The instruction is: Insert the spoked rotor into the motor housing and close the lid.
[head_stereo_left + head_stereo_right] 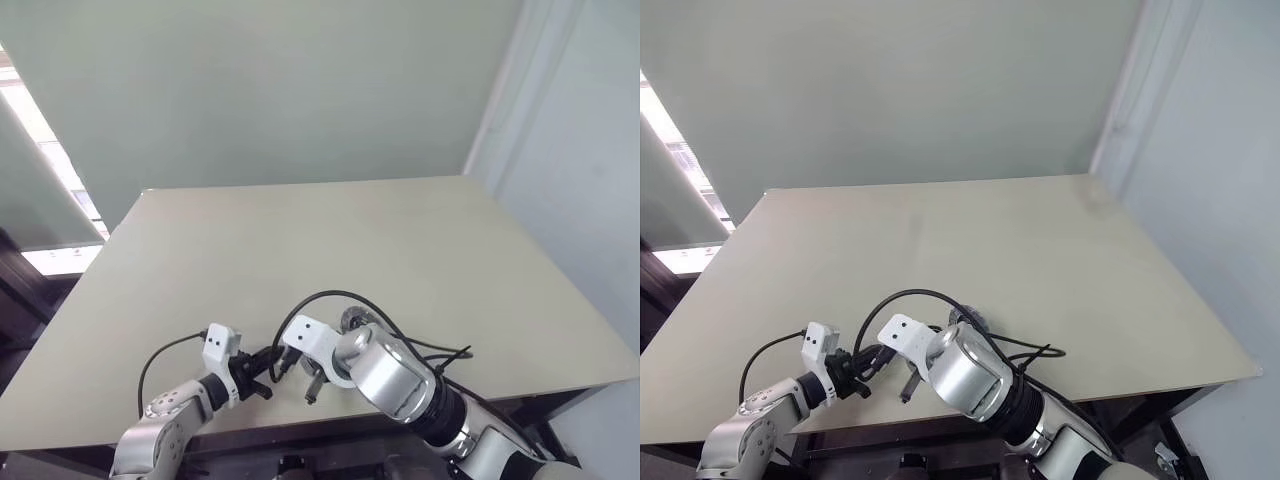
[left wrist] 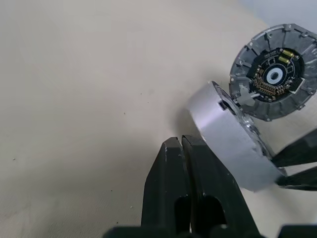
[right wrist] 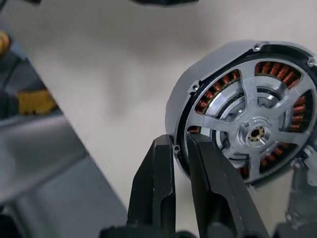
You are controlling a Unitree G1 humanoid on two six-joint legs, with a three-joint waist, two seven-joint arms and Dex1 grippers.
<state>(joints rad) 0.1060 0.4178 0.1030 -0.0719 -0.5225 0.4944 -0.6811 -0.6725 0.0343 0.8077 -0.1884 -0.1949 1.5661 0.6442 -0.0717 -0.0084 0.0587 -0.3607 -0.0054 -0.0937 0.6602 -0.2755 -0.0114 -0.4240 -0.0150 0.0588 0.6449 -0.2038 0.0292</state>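
I see the motor housing (image 3: 247,116) gripped at its rim by my right hand (image 3: 179,144), the two black fingers clamped on the silver edge, one inside and one outside. The spoked rotor (image 3: 255,133) sits inside it, silver spokes over the copper windings. In the left wrist view the housing (image 2: 233,144) is tilted on edge, just beside my left hand (image 2: 179,144), whose fingers are pressed together on nothing. The lid (image 2: 275,77) lies flat on the counter (image 2: 89,89) just beyond the housing, its circuit side up, partly cut off at the frame edge. From the head view my right hand (image 1: 312,385) and forearm cover most of the housing; I cannot tell whether its lower edge touches the counter
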